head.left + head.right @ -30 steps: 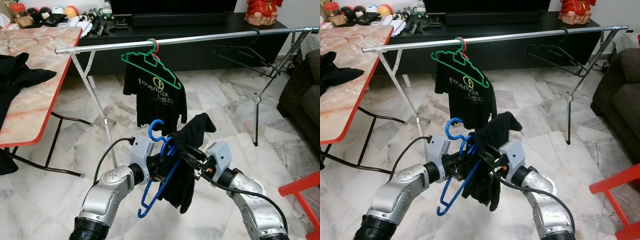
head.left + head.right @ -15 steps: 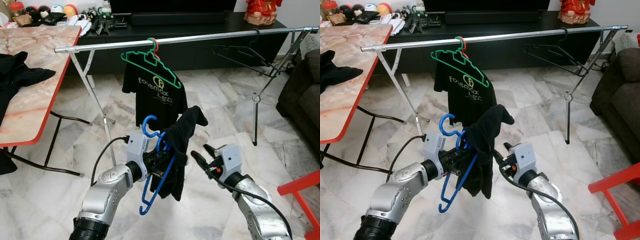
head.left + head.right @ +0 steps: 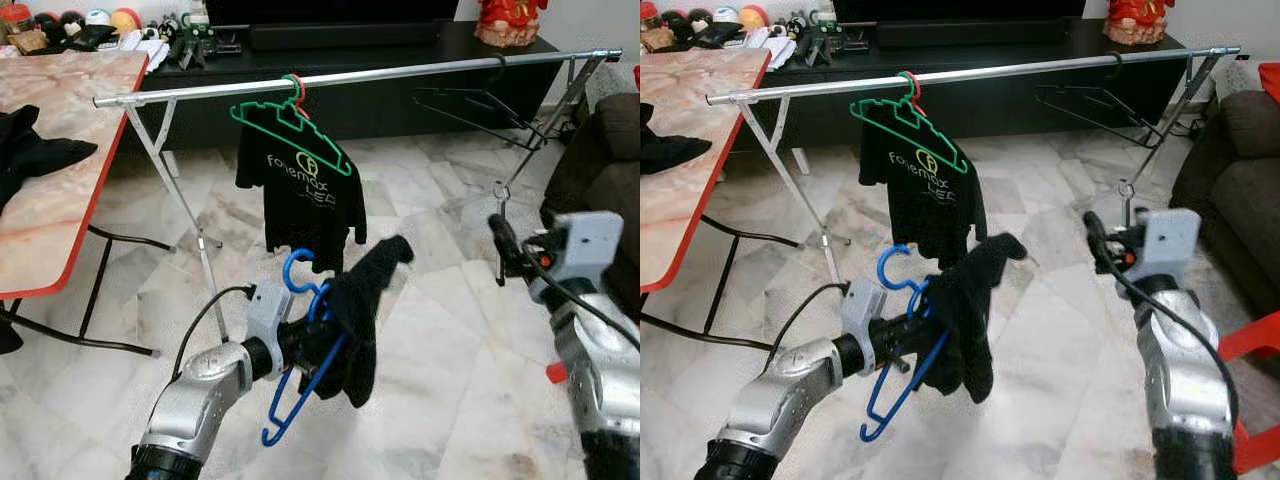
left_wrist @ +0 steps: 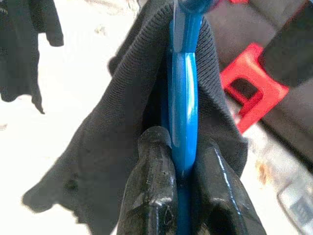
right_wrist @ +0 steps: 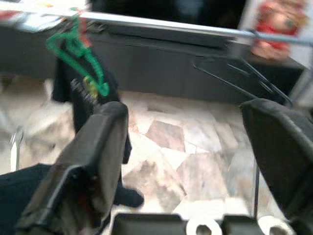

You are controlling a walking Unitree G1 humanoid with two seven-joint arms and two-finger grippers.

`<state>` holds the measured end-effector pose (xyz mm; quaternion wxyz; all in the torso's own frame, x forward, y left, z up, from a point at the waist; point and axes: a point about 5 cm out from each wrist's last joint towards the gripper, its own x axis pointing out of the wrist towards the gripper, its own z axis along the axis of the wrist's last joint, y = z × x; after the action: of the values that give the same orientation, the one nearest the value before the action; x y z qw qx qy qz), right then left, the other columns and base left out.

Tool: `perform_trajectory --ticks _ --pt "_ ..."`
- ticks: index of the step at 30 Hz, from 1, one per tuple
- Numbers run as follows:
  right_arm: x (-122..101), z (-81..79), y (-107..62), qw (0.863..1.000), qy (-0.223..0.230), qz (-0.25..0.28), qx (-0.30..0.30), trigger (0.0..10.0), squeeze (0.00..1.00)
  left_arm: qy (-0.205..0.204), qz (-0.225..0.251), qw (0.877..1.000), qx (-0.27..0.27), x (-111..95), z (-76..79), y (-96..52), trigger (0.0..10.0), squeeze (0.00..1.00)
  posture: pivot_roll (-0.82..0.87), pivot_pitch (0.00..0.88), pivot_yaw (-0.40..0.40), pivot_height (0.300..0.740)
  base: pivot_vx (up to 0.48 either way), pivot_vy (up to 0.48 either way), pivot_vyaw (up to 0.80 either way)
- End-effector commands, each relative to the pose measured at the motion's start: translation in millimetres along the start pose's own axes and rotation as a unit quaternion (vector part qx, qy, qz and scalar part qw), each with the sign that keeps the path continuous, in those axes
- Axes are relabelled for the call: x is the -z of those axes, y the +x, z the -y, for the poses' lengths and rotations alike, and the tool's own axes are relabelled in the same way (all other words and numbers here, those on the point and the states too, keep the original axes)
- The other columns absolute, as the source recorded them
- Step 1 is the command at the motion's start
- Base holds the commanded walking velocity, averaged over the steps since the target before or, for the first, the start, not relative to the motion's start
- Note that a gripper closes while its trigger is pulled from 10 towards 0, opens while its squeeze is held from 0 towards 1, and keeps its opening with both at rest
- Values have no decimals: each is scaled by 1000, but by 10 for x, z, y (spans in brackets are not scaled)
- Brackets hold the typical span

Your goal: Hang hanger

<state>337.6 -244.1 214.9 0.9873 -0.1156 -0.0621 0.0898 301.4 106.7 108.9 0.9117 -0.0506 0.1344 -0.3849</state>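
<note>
The left arm reaches forward and low in front of the robot, bent at the elbow, with the left gripper (image 3: 300, 345) pinched onto a blue hanger (image 3: 300, 385). In the left wrist view its two black fingers (image 4: 151, 186) press against either side of the hanger's blue bar. A black garment (image 3: 360, 320) is draped over the hanger, hanging down on both sides of it. The hanger tilts, its hook (image 3: 297, 268) pointing up toward the rail and its lower end dropping toward the floor. It is held well below the metal rail (image 3: 350, 78) of the clothes rack and does not touch it.

The right arm is raised out to the robot's right, forearm reaching forward, nearly level, well apart from the hanger. The right gripper (image 5: 195, 147) holds nothing, and its fingers (image 5: 93, 152) stand wide apart in the right wrist view, though that picture is blurred.

On the rail hangs a green hanger (image 3: 290, 125) carrying a black T-shirt (image 3: 305, 195) with printed lettering. Farther along the rail is what looks like a bare black hanger (image 3: 480, 105). A marble-topped table (image 3: 80, 150) with a red edge stands to the left, dark cloth (image 3: 30, 160) lying on it.
</note>
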Motion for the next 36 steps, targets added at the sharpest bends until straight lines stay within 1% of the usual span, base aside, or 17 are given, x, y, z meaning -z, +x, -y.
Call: perform_trajectory --ticks 1,2,5,6,9,10,14,15,17,18,20,22,27,30,34,35,36 --pt "-50 37 21 998 -32 -15 -47 10000 133 17 3 999 29 4 39 -17 10000 0 -44 150 -34 740 0 0 0" --pt "-86 40 29 996 -46 -18 -79 10000 0 27 -11 998 56 38 77 -34 10000 0 -49 145 -37 740 0 0 0" --pt "-111 20 19 981 -95 -45 -161 10000 0 42 -24 993 104 57 163 -61 10000 0 -52 140 -33 740 0 0 0" --pt "-111 20 19 981 -95 -45 -161 10000 0 42 -24 993 104 57 163 -61 10000 0 -52 140 -33 740 0 0 0" --pt "-77 -98 -64 951 -93 -62 -287 10000 0 47 -24 988 142 33 255 -54 10000 0 -52 130 -28 740 0 0 0" --pt "-77 -98 -64 951 -93 -62 -287 10000 0 47 -24 988 142 33 255 -54 10000 0 -52 130 -28 740 0 0 0" --pt "46 -286 -245 893 -86 -86 -433 10000 0 55 -27 982 180 18 361 -51 10000 0 -56 121 -28 740 0 0 0" --pt "141 -370 -318 860 -68 -112 -492 10000 627 66 -37 978 197 26 394 -54 10000 0 -54 116 -27 740 0 0 0" --pt "167 -389 -340 849 -65 -119 -511 10000 627 70 -41 976 201 31 401 -56 10000 0 -54 116 -27 740 0 0 0" --pt "193 -403 -360 839 -61 -128 -526 10000 1000 75 -47 975 205 40 402 -58 10000 0 -48 112 -26 740 0 0 0" --pt "255 -424 -386 817 -65 -139 -556 10000 1000 99 -65 969 218 62 408 -79 10000 0 -48 110 -25 740 0 0 0" --pt "262 -427 -379 811 -52 -141 -566 10000 1000 107 -71 967 219 62 404 -85 10000 0 -48 110 -25 740 0 0 0" --pt "256 -443 -409 773 -45 -153 -614 10000 1000 130 -88 961 227 59 403 -104 10000 0 -42 103 -28 740 0 0 0" --pt "298 -493 -435 741 -47 -169 -649 10000 1000 147 -98 956 234 55 403 -99 10000 0 -38 101 -33 740 0 0 0" --pt "309 -581 -444 721 -51 -167 -671 10000 1000 162 -103 953 235 52 401 -84 10000 0 -34 97 -33 740 0 0 0" --pt "337 -610 -425 722 -65 -165 -668 10000 706 162 -104 952 238 47 409 -81 10000 0 -34 97 -33 740 0 0 0" --pt "398 -662 -376 731 -96 -161 -656 10000 0 163 -104 950 246 31 426 -79 10000 0 -33 98 -32 740 0 0 0"
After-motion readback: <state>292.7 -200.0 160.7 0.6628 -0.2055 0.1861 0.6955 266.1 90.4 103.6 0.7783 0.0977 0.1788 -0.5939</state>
